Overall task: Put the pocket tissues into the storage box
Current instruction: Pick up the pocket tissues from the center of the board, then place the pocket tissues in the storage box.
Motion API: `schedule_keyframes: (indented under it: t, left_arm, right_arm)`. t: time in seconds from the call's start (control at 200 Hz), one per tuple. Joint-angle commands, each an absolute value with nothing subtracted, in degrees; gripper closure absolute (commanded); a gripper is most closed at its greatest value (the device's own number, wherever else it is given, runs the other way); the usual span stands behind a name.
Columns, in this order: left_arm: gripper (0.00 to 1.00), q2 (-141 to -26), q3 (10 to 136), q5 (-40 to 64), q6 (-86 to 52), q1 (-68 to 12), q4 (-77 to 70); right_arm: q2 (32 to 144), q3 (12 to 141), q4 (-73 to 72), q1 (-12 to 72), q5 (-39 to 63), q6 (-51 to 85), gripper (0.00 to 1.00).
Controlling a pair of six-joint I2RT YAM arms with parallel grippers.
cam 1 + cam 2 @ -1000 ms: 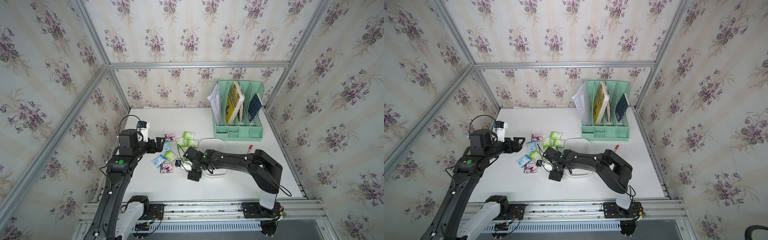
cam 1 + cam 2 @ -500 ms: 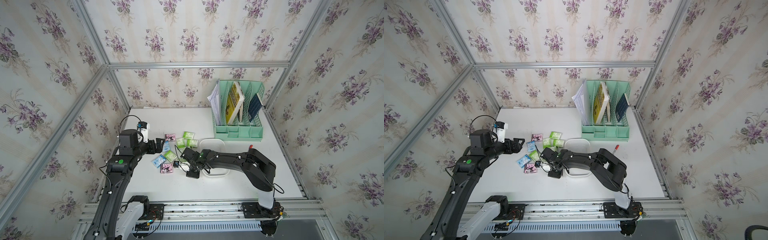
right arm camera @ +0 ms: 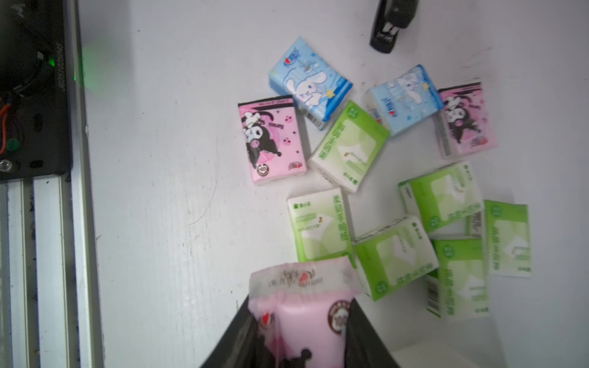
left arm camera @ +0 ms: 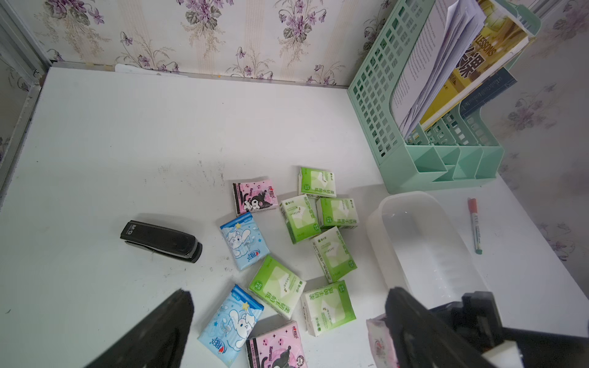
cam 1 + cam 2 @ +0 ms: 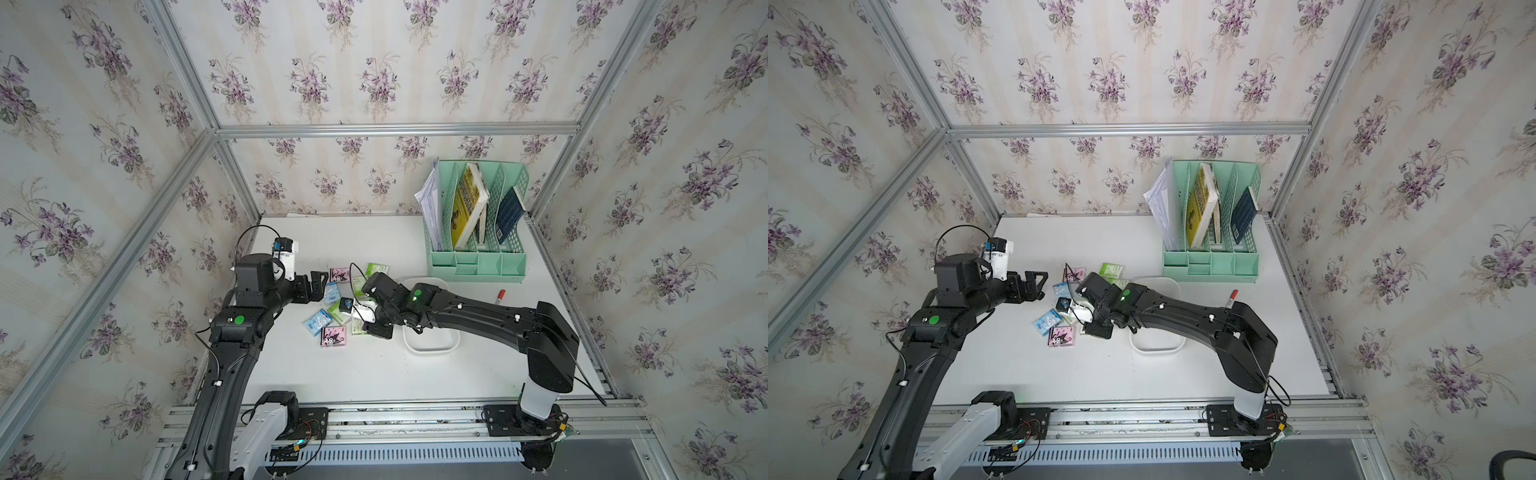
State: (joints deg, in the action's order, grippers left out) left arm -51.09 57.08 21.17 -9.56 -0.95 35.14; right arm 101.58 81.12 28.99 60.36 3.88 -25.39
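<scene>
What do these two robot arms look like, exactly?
Both are black, chunky jointed tubes rising from white base sections. The left arm wears a round green sticker; the right arm a small green light. Thin black cables loop near the wrists. The left gripper and right gripper are black, two-fingered.

The box (image 4: 374, 235) is translucent white. Beside it are green packs (image 4: 300, 218) with white panels, pink packs (image 4: 255, 197) with a black cartoon figure, and light blue packs (image 4: 244, 241) with a white long-eared cartoon. One pink pack (image 3: 302, 306) has a whitish crimped end. Behind the box, the mint green lattice organizer (image 4: 376, 105) holds a yellow book (image 5: 467, 208). The stapler (image 4: 161, 241) is black, the wallpaper (image 5: 374, 75) cream with purple flowers.
</scene>
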Motion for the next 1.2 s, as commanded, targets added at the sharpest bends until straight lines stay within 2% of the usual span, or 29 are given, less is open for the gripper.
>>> schedule_keyframes:
  t: [0.0,0.225,0.385,0.884,1.059,1.139,1.194]
  left_arm:
    - [0.01,-51.5,57.8,22.1,-10.6,-1.1,34.6]
    - [0.01,-52.1,57.7,22.2,-11.3,-2.8,33.5]
    - [0.01,-53.2,58.5,20.8,-10.8,-4.6,33.6]
    - [0.01,-53.6,58.1,18.0,-10.1,-6.4,33.8]
    - [0.01,-54.1,57.9,18.0,-10.2,-6.4,33.7]
    - [0.01,-54.3,57.9,18.1,-10.2,-6.5,33.6]
    - [0.01,-54.4,58.0,18.2,-10.2,-6.5,33.6]
  right_arm:
    - [99.0,80.3,30.9,56.2,1.9,-25.8,0.63]
    - [93.3,73.2,29.9,45.8,0.1,-25.7,0.64]
    - [93.8,70.9,28.9,40.4,1.8,-25.0,0.64]
    - [102.5,71.0,24.5,38.7,5.8,-26.6,0.65]
    - [105.8,72.6,24.2,38.7,6.0,-26.4,0.57]
    - [106.8,73.4,24.1,38.7,5.6,-25.7,0.49]
    - [106.8,73.4,23.7,38.5,5.5,-25.0,0.4]
